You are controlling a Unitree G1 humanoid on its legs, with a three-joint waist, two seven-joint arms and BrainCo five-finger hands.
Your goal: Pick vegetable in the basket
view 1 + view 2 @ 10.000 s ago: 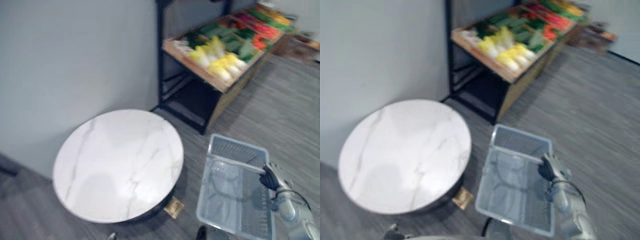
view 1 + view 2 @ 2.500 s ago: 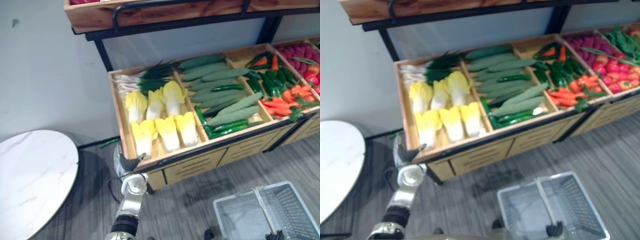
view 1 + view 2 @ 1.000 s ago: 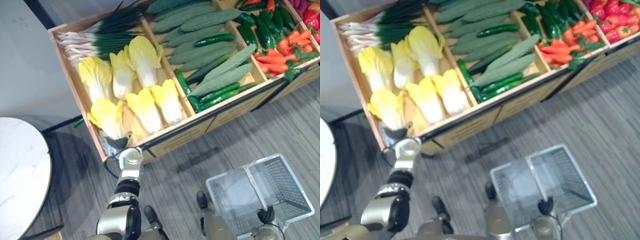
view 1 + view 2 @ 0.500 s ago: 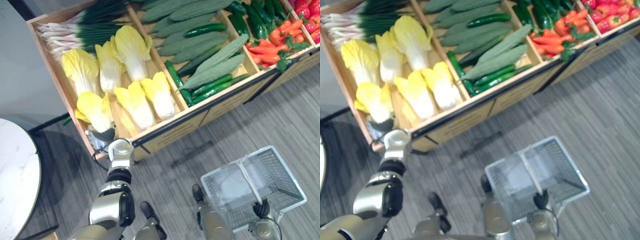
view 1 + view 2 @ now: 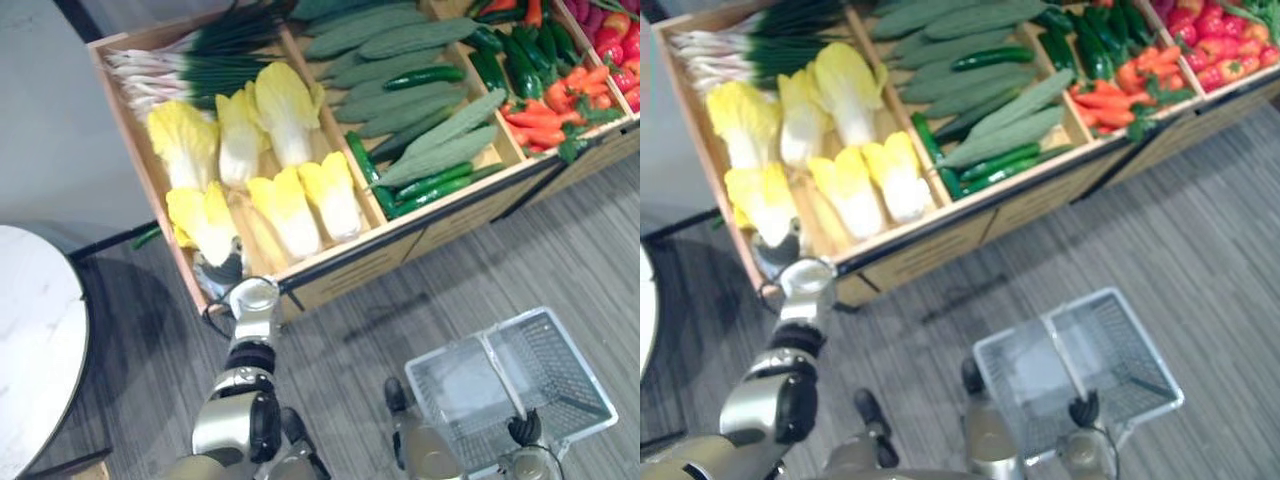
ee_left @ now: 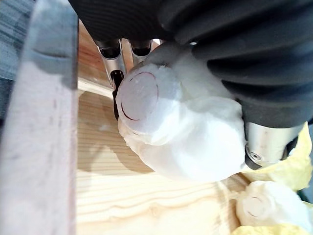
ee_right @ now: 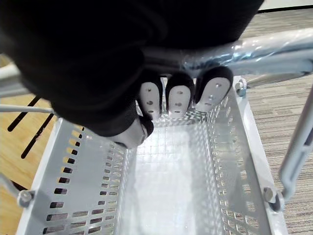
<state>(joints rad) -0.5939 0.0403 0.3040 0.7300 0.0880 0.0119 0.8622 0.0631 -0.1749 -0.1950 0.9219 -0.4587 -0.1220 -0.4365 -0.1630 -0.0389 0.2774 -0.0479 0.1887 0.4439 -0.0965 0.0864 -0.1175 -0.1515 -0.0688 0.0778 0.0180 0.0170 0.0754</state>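
Wooden produce crate (image 5: 133, 150), front-left corner: left hand (image 6: 111, 51) curled round a cabbage (image 6: 186, 132) at its white base. Best lifted straight up, clear of the crate wall, before swinging right. Basket (image 7: 78, 181) empty; right hand (image 7: 176, 98) wrapped round its handle (image 7: 259, 49).

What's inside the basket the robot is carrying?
Nothing that I can see: the basket has a bare mesh floor. The right hand, fingers curled round the handle, covers a bit of it.

The cabbage (image 5: 204, 220) is yellow-white, the basket (image 5: 563, 366) silver-grey
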